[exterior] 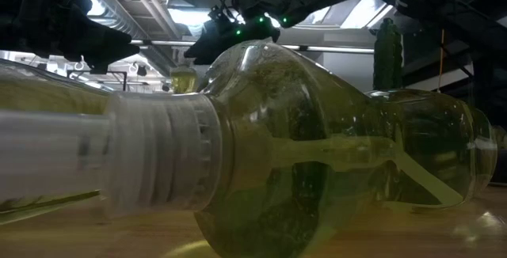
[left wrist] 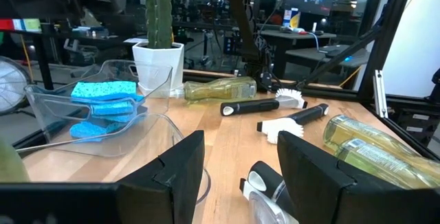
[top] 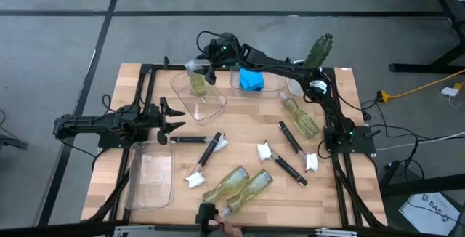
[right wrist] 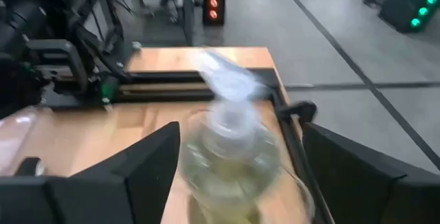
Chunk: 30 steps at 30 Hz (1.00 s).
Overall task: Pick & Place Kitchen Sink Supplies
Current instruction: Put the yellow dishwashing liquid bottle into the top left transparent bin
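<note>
Right gripper [top: 205,68]: spread wide, holding nothing, above clear pump bottle of yellow-green soap [top: 197,81] standing in clear plastic bin [top: 211,105].
Left gripper [top: 171,115]: partly open, empty, waiting over wooden worktop [top: 240,135].
Risk: lifting arm may clip pump, toppling bottle.

Soap bottle [top: 197,81] upright in bin; three bottles, brushes lie on table.
</note>
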{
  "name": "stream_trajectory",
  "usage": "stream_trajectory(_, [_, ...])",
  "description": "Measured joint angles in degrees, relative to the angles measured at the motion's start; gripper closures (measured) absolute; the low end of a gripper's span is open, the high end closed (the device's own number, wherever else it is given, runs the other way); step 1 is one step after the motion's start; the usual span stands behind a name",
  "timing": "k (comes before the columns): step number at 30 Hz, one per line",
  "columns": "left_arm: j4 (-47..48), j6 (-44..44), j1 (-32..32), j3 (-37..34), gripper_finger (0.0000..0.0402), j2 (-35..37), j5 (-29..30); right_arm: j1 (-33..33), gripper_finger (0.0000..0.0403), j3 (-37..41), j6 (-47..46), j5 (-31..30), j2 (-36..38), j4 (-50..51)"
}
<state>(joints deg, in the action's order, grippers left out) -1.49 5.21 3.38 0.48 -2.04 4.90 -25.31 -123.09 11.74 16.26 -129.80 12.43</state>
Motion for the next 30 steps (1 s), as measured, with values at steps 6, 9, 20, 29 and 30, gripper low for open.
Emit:
stream_trajectory(6, [-0.01,0.0,-0.01,0.01,0.0221,0.0,-0.01,-0.04,0.0095,-8.38,3.1,-5.82,0.63,16.9])
stream_trajectory(9, [0.0,0.0,-0.02,-0.01,0.0222,0.01,-0.01,0.03,0.0095,-11.76,3.7,-6.19,0.44,25.47])
stream_trajectory(20, [-0.01,0.0,-0.02,-0.01,0.0221,0.0,0.03,0.33,0.0095,-10.97,1.27,-8.94,6.68,51.15])
stream_trajectory(29, [-0.01,0.0,-0.02,-0.01,0.0222,0.01,0.01,-1.24,0.0095,-9.71,-6.98,-9.21,7.08,71.6])
stream_trajectory(30, [-0.01,0.0,0.0,0.01,0.0221,0.01,0.01,-1.56,0.0095,-9.38,-7.68,-9.27,7.25,72.78])
